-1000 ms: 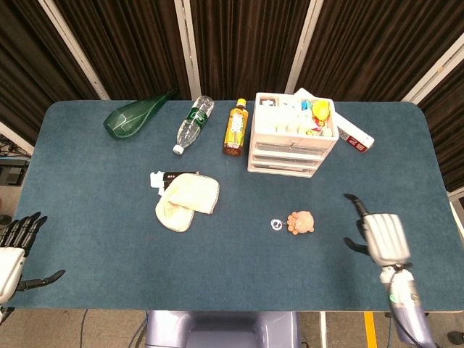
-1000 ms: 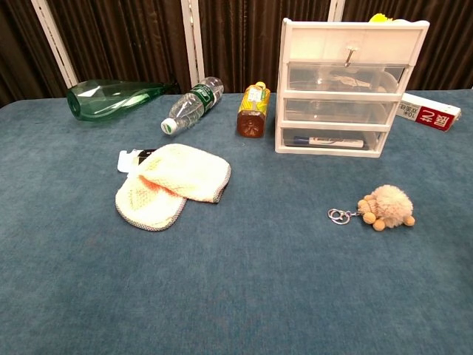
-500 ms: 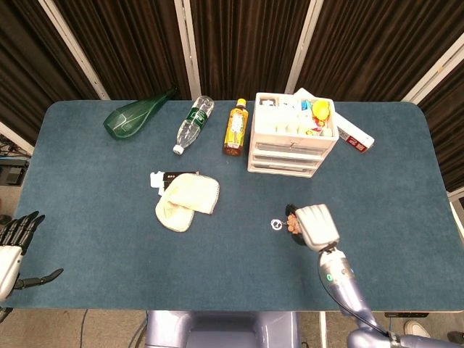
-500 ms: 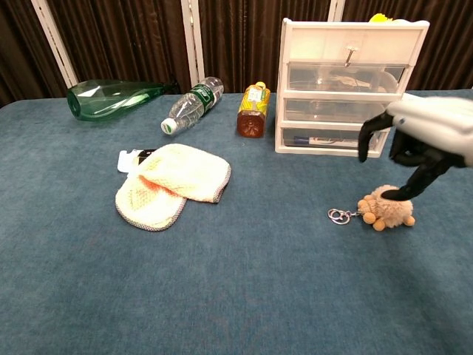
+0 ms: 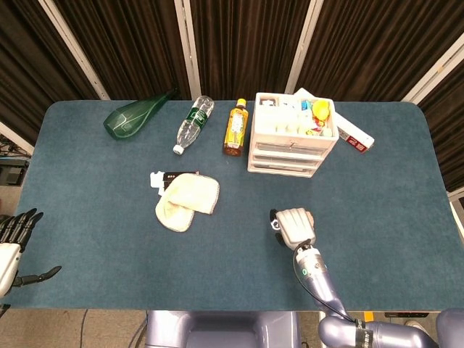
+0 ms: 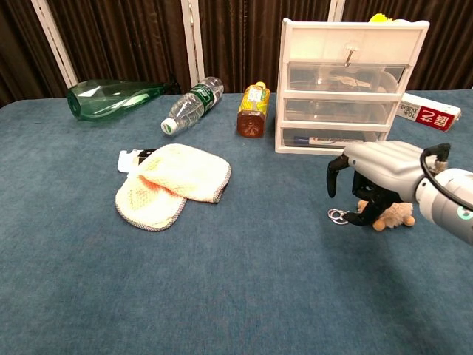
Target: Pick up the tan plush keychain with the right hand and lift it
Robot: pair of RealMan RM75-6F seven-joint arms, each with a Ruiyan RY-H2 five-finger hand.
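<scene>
Table (image 5: 87,196): blue cloth. Right hand (image 6: 377,174) arched palm-down over tan plush keychain (image 6: 395,215), which lies on the cloth in front of drawer unit (image 6: 347,89). Fingers reach past plush, ring (image 6: 338,216) pokes out left. Actual grasp: cannot tell. Left hand (image 5: 13,246) released, off table's near-left corner.

tan plush keychain (image 6: 395,215) | on table, ring leftward | mostly hidden
</scene>
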